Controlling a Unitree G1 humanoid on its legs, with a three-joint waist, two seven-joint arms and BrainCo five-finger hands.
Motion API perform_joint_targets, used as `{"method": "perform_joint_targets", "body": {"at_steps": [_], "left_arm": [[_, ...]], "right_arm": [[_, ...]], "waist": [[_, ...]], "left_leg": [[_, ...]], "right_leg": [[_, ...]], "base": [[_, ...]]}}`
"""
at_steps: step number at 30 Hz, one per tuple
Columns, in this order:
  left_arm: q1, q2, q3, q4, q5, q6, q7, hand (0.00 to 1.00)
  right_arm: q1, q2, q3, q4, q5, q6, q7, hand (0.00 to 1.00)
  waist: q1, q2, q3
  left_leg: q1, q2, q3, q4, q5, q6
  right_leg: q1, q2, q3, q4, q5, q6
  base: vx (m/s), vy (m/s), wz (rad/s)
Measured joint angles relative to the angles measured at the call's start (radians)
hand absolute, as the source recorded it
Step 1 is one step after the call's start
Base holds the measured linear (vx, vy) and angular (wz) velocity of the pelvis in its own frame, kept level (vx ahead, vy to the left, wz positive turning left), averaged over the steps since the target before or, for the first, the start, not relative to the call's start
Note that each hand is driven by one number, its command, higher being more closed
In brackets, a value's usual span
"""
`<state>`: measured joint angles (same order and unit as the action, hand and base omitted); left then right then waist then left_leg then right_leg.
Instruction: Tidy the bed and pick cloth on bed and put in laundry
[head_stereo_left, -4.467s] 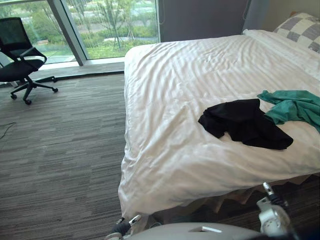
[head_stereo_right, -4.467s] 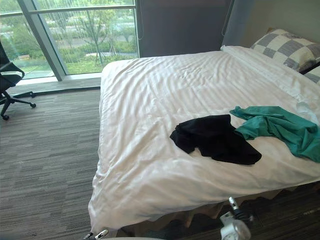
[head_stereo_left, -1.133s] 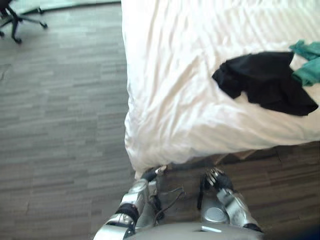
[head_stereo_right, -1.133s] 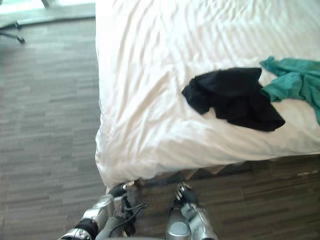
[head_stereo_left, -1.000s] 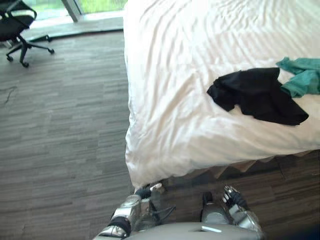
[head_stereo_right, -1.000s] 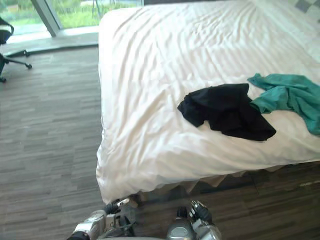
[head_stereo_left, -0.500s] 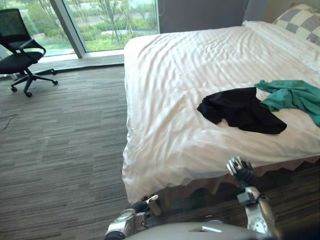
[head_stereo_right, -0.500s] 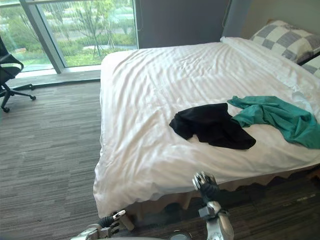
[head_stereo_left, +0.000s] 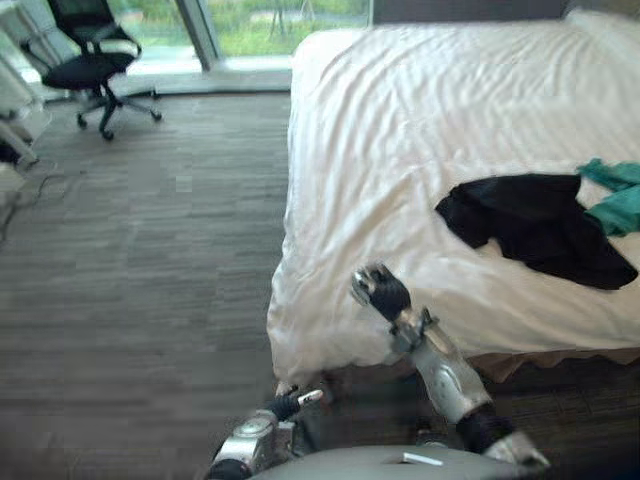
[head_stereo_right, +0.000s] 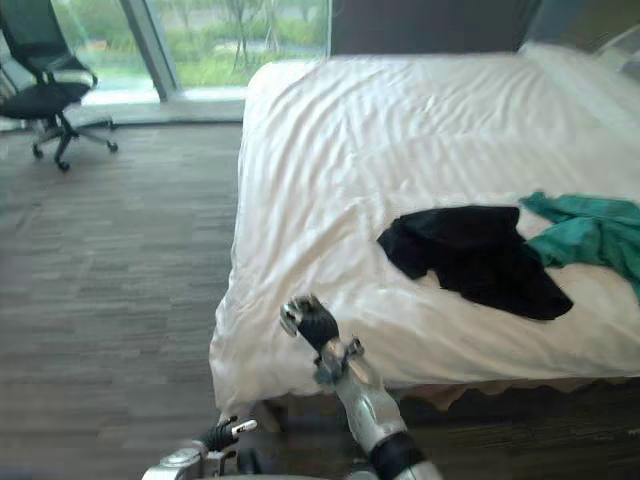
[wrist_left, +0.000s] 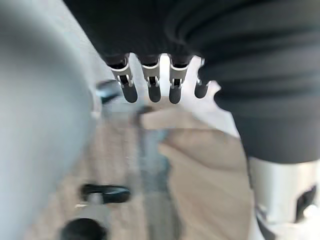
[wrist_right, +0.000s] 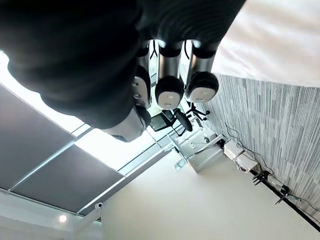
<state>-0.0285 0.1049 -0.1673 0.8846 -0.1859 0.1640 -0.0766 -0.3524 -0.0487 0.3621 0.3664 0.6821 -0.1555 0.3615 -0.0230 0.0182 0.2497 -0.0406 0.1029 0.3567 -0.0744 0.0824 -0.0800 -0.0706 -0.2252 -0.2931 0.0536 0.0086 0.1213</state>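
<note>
A crumpled black cloth (head_stereo_left: 535, 225) lies on the white bed (head_stereo_left: 420, 120) near its foot edge. A green cloth (head_stereo_right: 590, 235) touches its far right side. My right hand (head_stereo_left: 380, 290) is raised in front of the bed's near left corner, well left of the black cloth. Its fingers (wrist_right: 170, 90) are curled into a fist with nothing in them. My left hand (head_stereo_left: 290, 403) hangs low by the bed's corner, fingers (wrist_left: 150, 85) straight and empty.
A black office chair (head_stereo_left: 90, 60) stands at the far left by the window. Grey striped carpet (head_stereo_left: 150, 250) stretches along the bed's left side. White equipment and cables sit at the far left edge (head_stereo_left: 15, 130).
The camera has swung, shifting the whole scene. My right hand has risen and moved left, from below the bed's foot edge to in front of its corner. Both cloths lie as before.
</note>
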Motion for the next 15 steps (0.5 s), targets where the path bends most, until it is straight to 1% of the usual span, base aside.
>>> {"method": "perform_joint_targets", "body": {"at_steps": [1, 2, 3, 4, 5, 6, 7, 9, 10, 11, 13, 14, 15], "left_arm": [[-0.019, 0.000, -0.001, -0.001, -0.001, -0.003, 0.003, 0.00], [-0.072, -0.002, -0.014, 0.002, -0.004, -0.003, 0.015, 0.00], [-0.114, -0.002, -0.020, 0.002, -0.025, -0.007, 0.022, 0.00], [-0.127, -0.003, -0.020, 0.002, -0.032, -0.011, 0.026, 0.00], [-0.159, -0.004, -0.020, 0.001, -0.039, -0.021, 0.041, 0.00], [-0.176, -0.005, -0.020, 0.001, -0.041, -0.026, 0.044, 0.00], [-0.213, -0.018, -0.017, 0.002, -0.042, -0.037, 0.058, 0.00], [-0.238, -0.042, -0.009, 0.002, -0.070, -0.053, 0.070, 0.00], [-0.256, -0.062, 0.020, 0.001, -0.085, -0.064, 0.083, 0.00], [-0.273, -0.082, 0.044, -0.003, -0.113, -0.069, 0.096, 0.00], [-0.278, -0.107, 0.070, -0.023, -0.151, -0.071, 0.120, 0.00], [-0.286, -0.129, 0.093, -0.039, -0.158, -0.073, 0.137, 0.00], [-0.298, -0.146, 0.099, -0.038, -0.159, -0.069, 0.161, 0.00]], "right_arm": [[-0.044, 0.000, -0.005, 0.009, 0.009, -0.005, -0.010, 1.00], [-0.154, 0.000, -0.027, 0.036, 0.023, -0.015, -0.036, 1.00], [-0.230, 0.000, -0.043, 0.056, 0.024, -0.023, -0.055, 1.00], [-0.252, 0.000, -0.046, 0.058, 0.026, -0.026, -0.061, 1.00], [-0.293, 0.000, -0.054, 0.056, 0.058, -0.033, -0.078, 1.00], [-0.307, 0.000, -0.061, 0.056, 0.068, -0.038, -0.089, 1.00], [-0.321, 0.000, -0.078, 0.055, 0.102, -0.046, -0.114, 1.00], [-0.321, 0.002, -0.084, 0.053, 0.125, -0.059, -0.139, 1.00], [-0.321, 0.010, -0.090, 0.031, 0.140, -0.072, -0.148, 1.00], [-0.313, 0.030, -0.094, -0.009, 0.151, -0.082, -0.160, 1.00], [-0.297, 0.056, -0.102, -0.032, 0.175, -0.099, -0.174, 1.00], [-0.276, 0.070, -0.109, -0.068, 0.176, -0.105, -0.165, 1.00], [-0.255, 0.071, -0.111, -0.082, 0.178, -0.130, -0.145, 1.00]], "waist": [[0.001, 0.004, 0.022], [0.014, 0.018, 0.088], [0.019, 0.027, 0.137], [0.020, 0.029, 0.154], [0.019, 0.029, 0.195], [0.019, 0.028, 0.215], [0.022, 0.030, 0.239], [0.028, 0.032, 0.242], [0.028, 0.031, 0.254], [0.024, 0.032, 0.265], [0.021, 0.031, 0.266], [0.013, 0.030, 0.267], [0.012, 0.023, 0.272]], "left_leg": [[-0.021, 0.000, -0.006, 0.006, 0.002, 0.003], [-0.073, 0.000, -0.013, 0.019, 0.016, 0.015], [-0.111, 0.001, -0.016, 0.027, 0.028, 0.023], [-0.124, 0.001, -0.017, 0.029, 0.031, 0.026], [-0.160, 0.001, -0.019, 0.044, 0.033, 0.029], [-0.178, 0.001, -0.028, 0.056, 0.033, 0.029], [-0.237, 0.002, -0.041, 0.094, 0.033, 0.030], [-0.294, 0.002, -0.040, 0.133, 0.030, 0.033], [-0.326, 0.005, -0.038, 0.171, 0.019, 0.044], [-0.361, 0.014, -0.035, 0.225, -0.006, 0.045], [-0.411, 0.034, -0.031, 0.298, -0.046, 0.042], [-0.458, 0.056, -0.024, 0.353, -0.082, 0.034], [-0.475, 0.071, -0.011, 0.381, -0.105, 0.031]], "right_leg": [[-0.018, 0.000, 0.000, 0.002, 0.005, -0.001], [-0.058, -0.001, 0.000, 0.006, 0.019, -0.003], [-0.092, -0.001, 0.000, 0.006, 0.030, -0.006], [-0.104, -0.001, 0.000, 0.006, 0.034, -0.008], [-0.134, -0.004, 0.001, 0.009, 0.038, -0.008], [-0.149, -0.006, 0.002, 0.016, 0.039, -0.008], [-0.203, -0.017, 0.007, 0.046, 0.036, -0.010], [-0.269, -0.029, 0.019, 0.093, 0.024, -0.017], [-0.309, -0.038, 0.034, 0.137, 0.006, -0.021], [-0.347, -0.046, 0.042, 0.192, -0.022, -0.023], [-0.407, -0.047, 0.062, 0.264, -0.056, -0.026], [-0.465, -0.043, 0.074, 0.325, -0.083, -0.034], [-0.494, -0.036, 0.089, 0.355, -0.095, -0.035]], "base": [[-0.11, 0.021, 0.12], [-0.09, 0.013, 0.11], [-0.08, 0.010, 0.10], [-0.04, 0.009, 0.08], [0.00, 0.009, 0.05], [0.02, 0.008, 0.11], [0.02, 0.004, 0.08], [0.02, -0.007, 0.00], [0.01, -0.025, -0.07], [0.00, -0.035, -0.08], [-0.05, -0.068, -0.14], [-0.09, -0.081, -0.27], [-0.13, -0.069, -0.29]]}}
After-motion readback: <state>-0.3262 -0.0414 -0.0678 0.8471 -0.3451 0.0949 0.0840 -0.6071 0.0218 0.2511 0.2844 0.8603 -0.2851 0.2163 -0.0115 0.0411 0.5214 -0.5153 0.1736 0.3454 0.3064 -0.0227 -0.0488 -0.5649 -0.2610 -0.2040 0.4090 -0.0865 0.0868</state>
